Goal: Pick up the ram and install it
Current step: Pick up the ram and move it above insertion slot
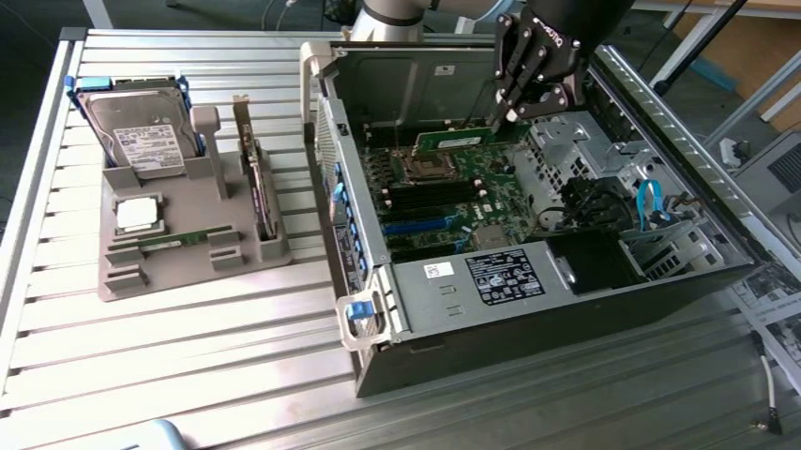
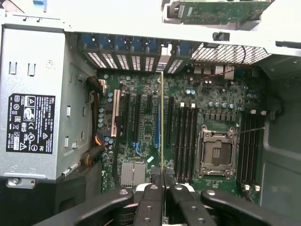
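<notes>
On the table point(image 1: 188, 347), a tray point(image 1: 131, 286) lies at the exterior view's left, and an open computer case point(image 1: 414, 356) lies just beside it at the exterior view's right. The tray carries 4 parts: a hard drive point(image 1: 144, 136) at its far end, a processor chip point(image 1: 135, 214) nearer, a ram stick, and an expansion card point(image 1: 259, 192) upright along the edge toward the case. Inside the case the motherboard point(image 1: 438, 202) lies flat with the power supply point(image 1: 501, 277) at its near end, and another ram point(image 1: 453, 140) hangs above the board's far part, held in the gripper point(image 1: 511, 114).
</notes>
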`<state>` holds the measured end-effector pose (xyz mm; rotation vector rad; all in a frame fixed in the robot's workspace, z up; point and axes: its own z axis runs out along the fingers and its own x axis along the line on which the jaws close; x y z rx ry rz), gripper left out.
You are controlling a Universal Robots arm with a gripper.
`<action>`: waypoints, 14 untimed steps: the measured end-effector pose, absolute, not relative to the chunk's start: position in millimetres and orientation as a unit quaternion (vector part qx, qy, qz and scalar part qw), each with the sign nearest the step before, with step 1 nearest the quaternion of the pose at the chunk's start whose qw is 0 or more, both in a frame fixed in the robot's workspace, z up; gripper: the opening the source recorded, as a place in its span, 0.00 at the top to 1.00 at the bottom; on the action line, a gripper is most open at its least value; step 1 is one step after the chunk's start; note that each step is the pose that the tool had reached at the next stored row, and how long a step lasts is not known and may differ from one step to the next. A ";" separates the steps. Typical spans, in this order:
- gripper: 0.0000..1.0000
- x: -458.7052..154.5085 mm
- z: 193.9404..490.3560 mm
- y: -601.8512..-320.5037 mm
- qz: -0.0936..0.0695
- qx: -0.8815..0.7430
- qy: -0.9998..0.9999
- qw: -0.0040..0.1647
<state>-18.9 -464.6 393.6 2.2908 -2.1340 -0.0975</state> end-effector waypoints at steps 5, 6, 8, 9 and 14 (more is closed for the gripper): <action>0.88 -18.9 393.5 -464.7 -0.036 0.731 -0.681 0.007; 0.88 -18.9 393.5 -464.7 -0.036 0.731 -0.681 0.007; 0.88 -18.8 393.2 -464.5 -0.036 0.731 -0.681 0.007; 0.88 -18.8 393.0 -464.3 -0.036 0.731 -0.681 0.007; 0.88 -18.9 392.9 -463.5 -0.034 0.731 -0.681 0.006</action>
